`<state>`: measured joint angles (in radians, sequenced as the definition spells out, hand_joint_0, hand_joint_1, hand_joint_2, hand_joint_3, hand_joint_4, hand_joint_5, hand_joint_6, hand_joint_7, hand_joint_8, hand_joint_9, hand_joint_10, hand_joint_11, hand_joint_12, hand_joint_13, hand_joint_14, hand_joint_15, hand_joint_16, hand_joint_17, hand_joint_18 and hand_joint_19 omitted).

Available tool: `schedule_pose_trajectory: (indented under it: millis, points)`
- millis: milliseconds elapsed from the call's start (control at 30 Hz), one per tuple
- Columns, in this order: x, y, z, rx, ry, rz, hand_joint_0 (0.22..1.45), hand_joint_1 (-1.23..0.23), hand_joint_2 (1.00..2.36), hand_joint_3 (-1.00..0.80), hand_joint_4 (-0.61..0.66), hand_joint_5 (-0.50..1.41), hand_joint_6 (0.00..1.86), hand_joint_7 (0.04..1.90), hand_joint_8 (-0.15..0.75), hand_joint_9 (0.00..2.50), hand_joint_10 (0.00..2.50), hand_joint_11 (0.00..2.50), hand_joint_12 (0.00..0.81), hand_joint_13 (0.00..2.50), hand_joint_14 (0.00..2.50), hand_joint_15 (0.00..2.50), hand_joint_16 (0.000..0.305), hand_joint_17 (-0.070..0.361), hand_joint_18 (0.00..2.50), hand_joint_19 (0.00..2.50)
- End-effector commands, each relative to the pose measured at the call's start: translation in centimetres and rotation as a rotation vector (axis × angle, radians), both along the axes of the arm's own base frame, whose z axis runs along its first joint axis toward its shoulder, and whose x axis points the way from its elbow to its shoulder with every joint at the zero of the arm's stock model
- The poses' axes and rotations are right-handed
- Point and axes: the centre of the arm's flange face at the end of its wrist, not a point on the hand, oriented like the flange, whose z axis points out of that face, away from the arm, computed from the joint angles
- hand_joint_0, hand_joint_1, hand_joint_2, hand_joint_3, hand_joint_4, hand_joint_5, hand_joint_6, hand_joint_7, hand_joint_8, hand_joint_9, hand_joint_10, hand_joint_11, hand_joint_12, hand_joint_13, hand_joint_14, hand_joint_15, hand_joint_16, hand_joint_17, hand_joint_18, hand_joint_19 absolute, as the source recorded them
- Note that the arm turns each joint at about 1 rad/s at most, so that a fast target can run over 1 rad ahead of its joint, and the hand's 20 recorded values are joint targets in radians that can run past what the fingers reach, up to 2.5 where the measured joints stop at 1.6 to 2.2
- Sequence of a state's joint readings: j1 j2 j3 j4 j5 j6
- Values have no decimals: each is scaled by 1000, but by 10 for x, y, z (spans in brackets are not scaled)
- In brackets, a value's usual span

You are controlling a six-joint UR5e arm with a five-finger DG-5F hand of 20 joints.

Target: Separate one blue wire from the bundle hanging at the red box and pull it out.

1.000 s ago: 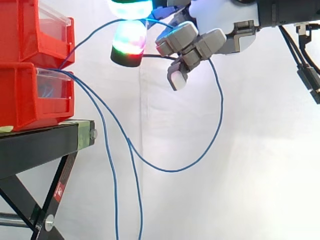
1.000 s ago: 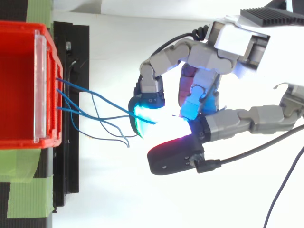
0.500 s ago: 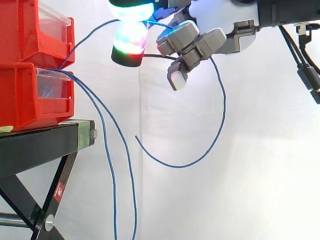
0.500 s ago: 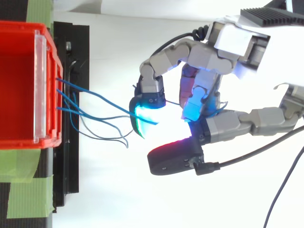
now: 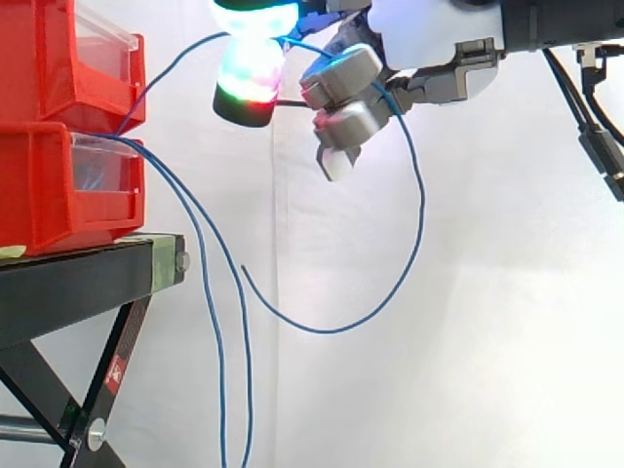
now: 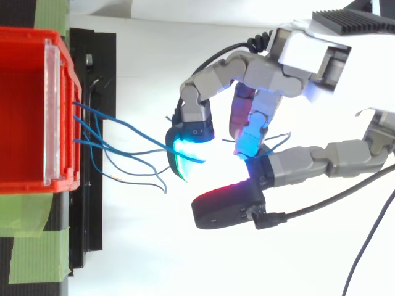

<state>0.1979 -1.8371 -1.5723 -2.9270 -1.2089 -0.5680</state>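
Two stacked red bins stand on the black stand at the left. Several blue wires come out between them. One blue wire rises to my hand, passes between two glowing pads that pinch it, then drops in a wide loop to a free end hanging near the stand. Two other wires hang straight down from the bin. From above, the hand is right of the red bin, with the wire bundle fanning out between them.
The stand's black edge and leg lie just left of the hanging wires. Green tape holds the bin's base on the stand. A white curtain backs the open space to the right of and below the hand.
The held wire's lower end has come away from the two hanging wires and now swings free. The hand's lower fingers have curled in tighter. The hanging wires have shifted slightly left.
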Motion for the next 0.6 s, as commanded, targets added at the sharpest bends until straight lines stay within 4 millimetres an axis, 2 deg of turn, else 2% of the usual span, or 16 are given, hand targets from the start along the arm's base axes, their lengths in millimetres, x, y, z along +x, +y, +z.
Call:
schedule_pose_trajectory:
  millis: [0, 100, 333, 567]
  points:
    - [0, -1, 0, -17, 5, -1, 588, -776, 1023, -66, 22, -111, 864, 1227, 368, 1311, 18, 1431, 476, 954, 24, 768, 58, 130, 924, 594]
    - [-1, -1, -1, -47, 18, -1, 587, -786, 1023, -57, 14, -104, 856, 1246, 361, 1200, 20, 1257, 456, 745, 19, 559, 60, 134, 888, 568]
    - [-6, -10, -2, -44, 40, -99, 588, -800, 1020, -58, 7, -99, 850, 1257, 345, 1045, 20, 1063, 446, 541, 15, 409, 59, 133, 776, 507]
    - [-10, -10, -5, -11, 63, -107, 587, -812, 1019, -58, 1, -95, 845, 1270, 324, 893, 16, 839, 439, 373, 10, 295, 60, 136, 629, 432]
